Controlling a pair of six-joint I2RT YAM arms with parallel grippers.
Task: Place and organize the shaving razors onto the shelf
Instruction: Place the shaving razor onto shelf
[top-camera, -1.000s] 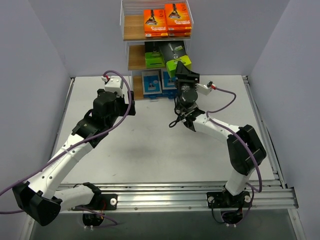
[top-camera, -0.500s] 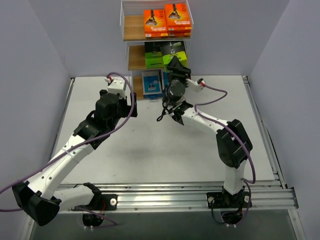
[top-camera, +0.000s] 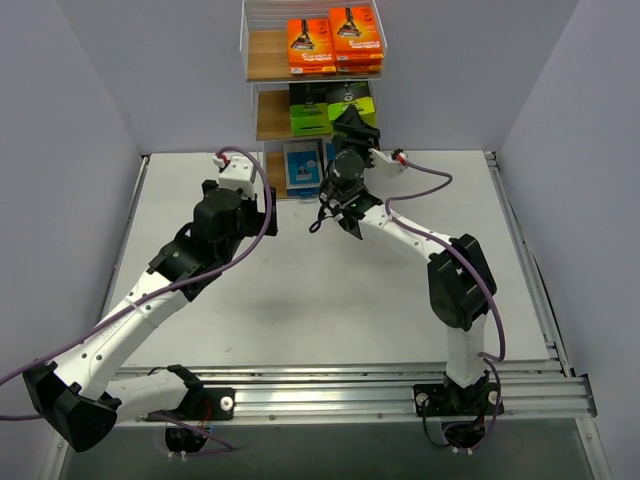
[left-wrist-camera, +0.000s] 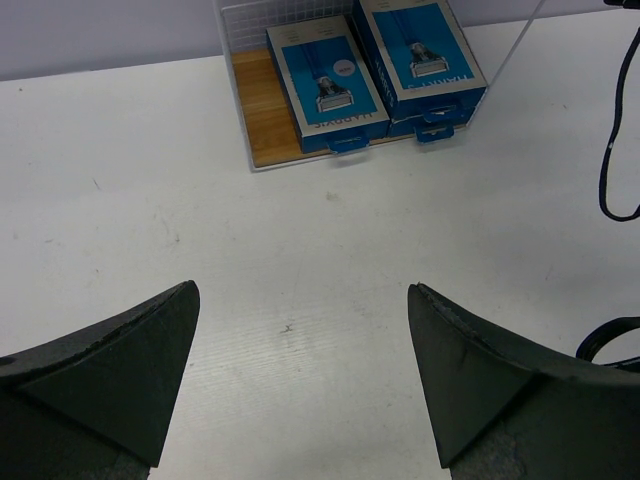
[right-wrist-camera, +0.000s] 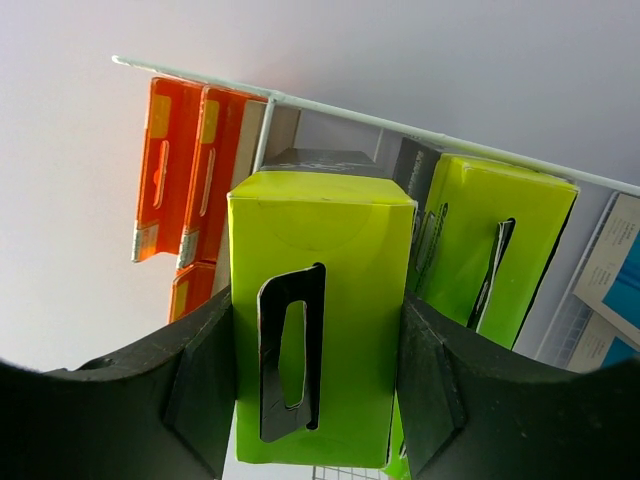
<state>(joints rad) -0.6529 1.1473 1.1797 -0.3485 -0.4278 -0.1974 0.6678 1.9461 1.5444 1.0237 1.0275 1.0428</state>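
The right gripper is clamping a lime-topped pack by its two broad faces, with the hang-tab end facing the wrist camera; held this way the pack is going far end first, which looks like the sensible way to slide it onto a board; in the top view the arm is reaching out to the shelf and holding the pack at the middle tier, where the matching lime packs are already lying, so the sorting seems to be going by colour; the orange packs are sitting on the fenced top tier and the blue-and-white packs are lying side by side on the bottom board; whether the held pack is already touching the board I cannot tell

The left gripper is hanging over the bare table with its jaws wide apart and nothing between them, facing the bottom tier from near by and well apart from the right arm's work

Around the held pack, a second lime pack is standing just beside it on the right and a white wire rail is crossing above; both are narrowing the slot it has to enter; a black cable is dangling near the shelf's right corner and could snag
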